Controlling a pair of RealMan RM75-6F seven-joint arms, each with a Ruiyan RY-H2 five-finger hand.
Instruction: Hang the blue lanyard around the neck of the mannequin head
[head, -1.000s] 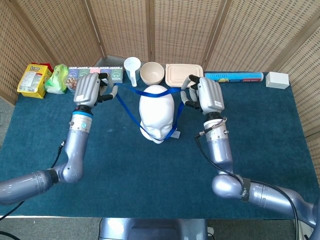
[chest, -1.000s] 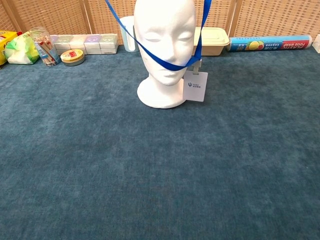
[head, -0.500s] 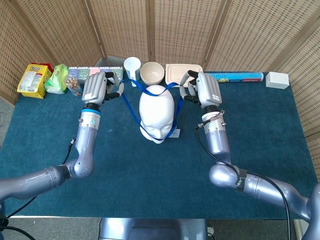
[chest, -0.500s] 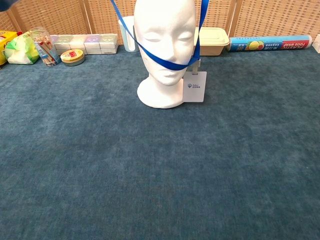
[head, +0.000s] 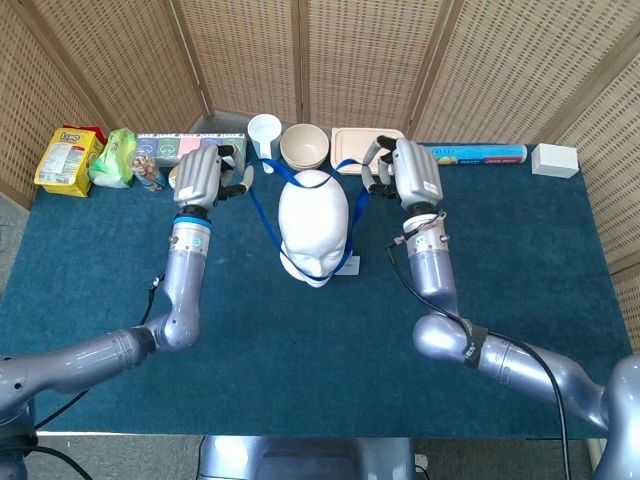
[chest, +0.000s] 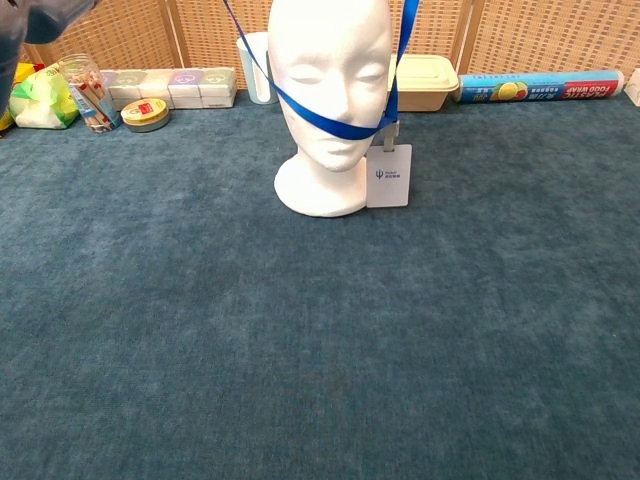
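Note:
A white mannequin head (head: 316, 225) (chest: 330, 95) stands upright on the blue cloth. The blue lanyard (head: 262, 210) (chest: 330, 120) loops over it, its front strap lying across the chin and mouth. Its white badge (chest: 388, 176) hangs beside the base on the head's right side in the chest view. My left hand (head: 203, 176) holds the strap's left side high behind the head. My right hand (head: 405, 176) holds the right side at about the same height. Both strap sides run up out of the chest view.
Along the back edge stand snack bags (head: 70, 158), small boxes (head: 165, 148), a white cup (head: 264, 138), a bowl (head: 305, 146), a beige lidded box (head: 365, 148), a food wrap roll (head: 470, 154) and a white box (head: 554, 160). A tin (chest: 145, 114) sits near the left. Wicker screens stand behind.
Both hands have moved inward toward the head and slightly back, narrowing the loop. The strap sides now hang steeper, and the badge has shifted slightly by the base.

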